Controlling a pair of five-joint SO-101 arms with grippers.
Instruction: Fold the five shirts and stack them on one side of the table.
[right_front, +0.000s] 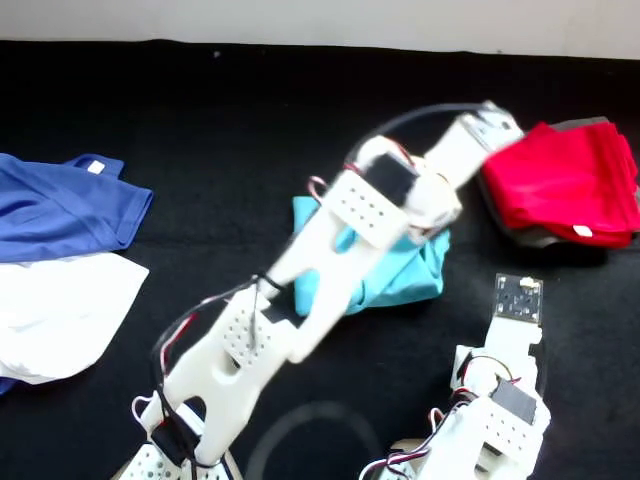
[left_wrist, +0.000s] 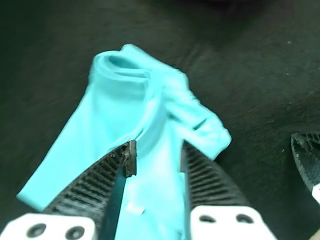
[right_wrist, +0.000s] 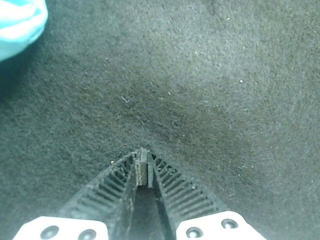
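no legible text or numbers, blue shirt's white tag unreadable, red shirt's white label unreadable

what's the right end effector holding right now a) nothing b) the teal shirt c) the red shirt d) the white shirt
A: the right end effector has its fingers pressed together with nothing between them, above the bare black table, and the teal shirt lies apart from it.
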